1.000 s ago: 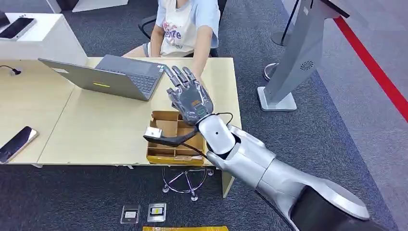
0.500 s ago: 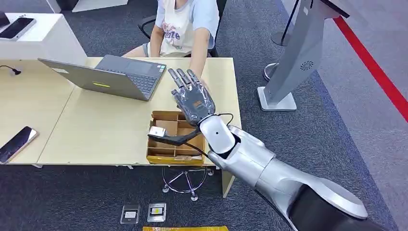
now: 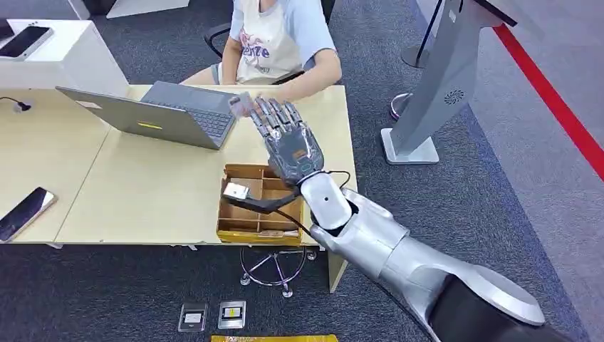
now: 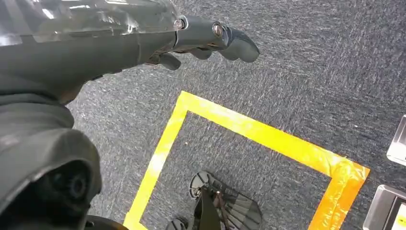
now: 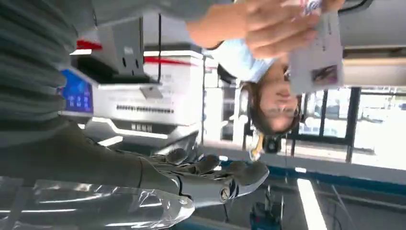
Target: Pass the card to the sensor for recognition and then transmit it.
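The right robot hand [image 3: 290, 146] is stretched out over the worktop [image 3: 164, 192], just past the cardboard box [image 3: 258, 206], fingers spread and holding nothing. Beyond the box, the seated person's hand [image 5: 268, 28] holds the card [image 3: 240, 104] next to the robot fingertips [image 3: 267, 110], apart from them, above the laptop [image 3: 167, 112] corner. The left robot hand [image 4: 201, 40] hangs over grey carpet with yellow tape [image 4: 249, 132], fingers loosely extended and free of any load.
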You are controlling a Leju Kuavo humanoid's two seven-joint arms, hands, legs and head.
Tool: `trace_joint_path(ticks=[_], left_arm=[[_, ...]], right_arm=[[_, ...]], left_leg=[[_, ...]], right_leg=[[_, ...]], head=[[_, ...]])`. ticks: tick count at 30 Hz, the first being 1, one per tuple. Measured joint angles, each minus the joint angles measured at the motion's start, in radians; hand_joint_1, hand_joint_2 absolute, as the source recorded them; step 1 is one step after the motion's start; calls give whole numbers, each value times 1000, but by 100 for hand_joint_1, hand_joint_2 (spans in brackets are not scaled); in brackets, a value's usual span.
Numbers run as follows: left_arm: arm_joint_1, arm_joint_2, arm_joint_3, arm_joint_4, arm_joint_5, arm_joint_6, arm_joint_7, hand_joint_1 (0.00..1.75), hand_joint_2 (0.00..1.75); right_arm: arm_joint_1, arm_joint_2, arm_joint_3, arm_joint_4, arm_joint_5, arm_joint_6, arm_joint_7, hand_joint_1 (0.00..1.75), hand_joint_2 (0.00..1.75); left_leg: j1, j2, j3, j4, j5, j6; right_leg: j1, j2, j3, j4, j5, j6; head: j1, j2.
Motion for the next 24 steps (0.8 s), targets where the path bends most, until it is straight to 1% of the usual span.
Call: trace_joint_path(ticks=[8,11,16,20,24], left_arm=[[0,0,0,0,6,0,0,0,0],[0,0,0,0,13,0,-4,0,0],[0,-1,0,2,27,2,-15,0,0],[1,-2,1,3,37,2,-19,0,0],[3,-2,1,7,45,2,-24,0,0]], right_arm=[[30,-16,-1,-91,-29,15,-9,0,175],[58,-34,-3,-160,-29,18,-6,0,175],[120,-86,-18,-302,-17,12,18,0,175],[193,-134,-42,-411,44,11,49,0,175],[262,-177,-68,-518,97,26,71,0,175]], left_leg=[[0,0,0,0,0,0],[0,1,1,0,0,0],[0,2,1,0,0,0],[0,2,1,0,0,0],[0,2,1,0,0,0]], right_leg=[[0,0,0,0,0,0],[0,1,-1,0,0,0],[0,1,-1,0,0,0],[0,1,-1,0,0,0],[0,1,-1,0,0,0]], head=[[0,0],[0,0],[0,0],[0,0],[0,0]])
